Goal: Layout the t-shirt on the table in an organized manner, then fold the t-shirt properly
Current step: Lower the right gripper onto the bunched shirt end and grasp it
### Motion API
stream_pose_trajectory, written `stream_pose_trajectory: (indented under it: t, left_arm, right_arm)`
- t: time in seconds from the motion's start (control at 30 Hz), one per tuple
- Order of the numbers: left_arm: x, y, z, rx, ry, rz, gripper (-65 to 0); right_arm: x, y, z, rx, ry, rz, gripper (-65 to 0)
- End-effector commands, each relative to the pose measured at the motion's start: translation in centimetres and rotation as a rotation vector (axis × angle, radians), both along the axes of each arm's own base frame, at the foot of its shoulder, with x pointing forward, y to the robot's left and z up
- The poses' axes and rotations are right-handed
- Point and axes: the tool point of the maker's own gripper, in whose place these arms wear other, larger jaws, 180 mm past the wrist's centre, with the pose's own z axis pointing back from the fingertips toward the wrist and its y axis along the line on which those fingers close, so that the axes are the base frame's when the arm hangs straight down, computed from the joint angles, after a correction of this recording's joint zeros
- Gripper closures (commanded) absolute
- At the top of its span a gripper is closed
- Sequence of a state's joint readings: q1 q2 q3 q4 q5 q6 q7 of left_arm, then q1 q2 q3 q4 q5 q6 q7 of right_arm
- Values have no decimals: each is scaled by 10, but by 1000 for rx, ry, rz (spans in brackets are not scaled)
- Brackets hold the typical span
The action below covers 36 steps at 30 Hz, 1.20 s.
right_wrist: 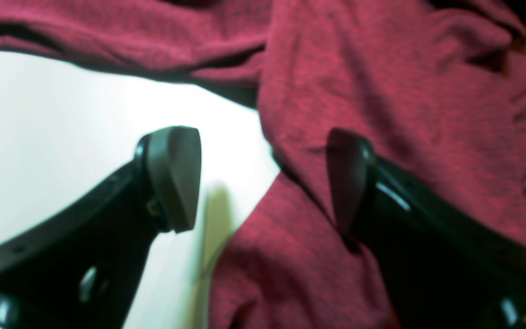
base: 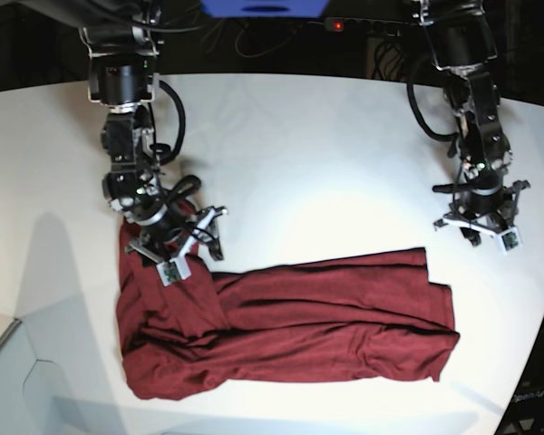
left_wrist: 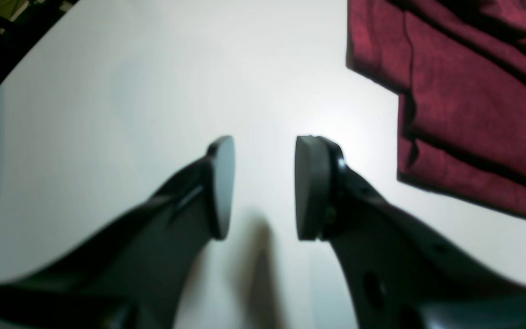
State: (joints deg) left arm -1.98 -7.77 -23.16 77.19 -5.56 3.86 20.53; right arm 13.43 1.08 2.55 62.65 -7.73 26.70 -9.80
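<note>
Dark maroon cloth fills the right wrist view, where the right gripper stands wide over the t-shirt, one finger above bare table, the other above fabric, holding nothing. The left gripper hangs partly parted and empty over white tabletop just beside the shirt's edge. The shirt lies near the front of the table, its long axis running across the base view, one end bunched and folded over under the right gripper, the other ending in a squarer edge; which end is the collar I cannot tell, probably the bunched one. To lay it out well, each gripper should pinch a single layer at opposite ends and draw the cloth taut along that axis.
</note>
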Motion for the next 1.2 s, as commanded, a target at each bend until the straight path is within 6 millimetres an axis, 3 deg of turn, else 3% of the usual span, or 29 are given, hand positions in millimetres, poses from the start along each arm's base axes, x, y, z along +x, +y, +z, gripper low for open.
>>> stream_pose_trajectory:
  t: [0.0, 0.17, 0.3, 0.37, 0.5, 0.73, 0.87, 0.97, 1.07, 1.17]
  left_arm:
    - [10, 7, 20, 32, -58, 3, -217]
    - [10, 6, 19, 30, -58, 3, -217]
    - [10, 6, 19, 30, -58, 3, -217]
    - [10, 7, 20, 32, -58, 4, -217]
    - [10, 8, 20, 35, -56, 4, -217]
    - [10, 7, 19, 33, -56, 4, -217]
    - [10, 7, 19, 32, -56, 5, -217]
    - [10, 6, 19, 30, -56, 5, -217]
    - [10, 6, 19, 30, -56, 5, -217]
    - [10, 6, 19, 30, -56, 5, -217]
  right_arm:
    - [14, 0, 21, 18, -67, -7, -406]
    - [17, 0, 19, 20, -60, -5, -244]
    - [23, 0, 3, 25, -1, -9, -76]
    - [25, -7, 0, 15, 9, -15, -48]
    - [29, -12, 11, 15, -25, -26, -40]
    - [47, -24, 73, 9, -191, -57, -2]
    - [52, -24, 96, 2, -252, -55, 0]
    - [52, -23, 97, -2, -255, -52, 0]
    - [47, -22, 84, -2, -224, -50, -1]
    - [42, -26, 73, -9, -196, -52, -113]
